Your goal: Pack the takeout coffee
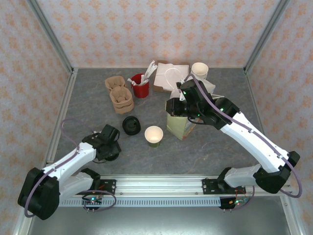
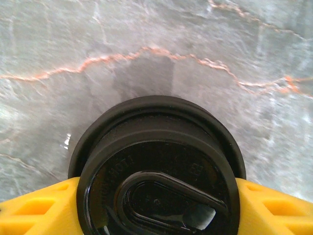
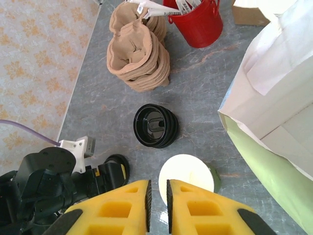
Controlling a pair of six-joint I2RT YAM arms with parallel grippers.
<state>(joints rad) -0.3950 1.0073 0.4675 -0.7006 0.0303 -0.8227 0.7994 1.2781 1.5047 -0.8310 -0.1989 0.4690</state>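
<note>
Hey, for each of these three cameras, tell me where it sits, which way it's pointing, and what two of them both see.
Top external: above and behind the arm bases, facing down across the table; left arm and right arm show.
Left wrist: low over the table, facing down at a black coffee cup lid; the left pincer straddles it.
Right wrist: raised beside the paper bag, facing down at the table's middle; right pincer at the bottom.
Shared: top external and right wrist both see the stack of black lids.
</note>
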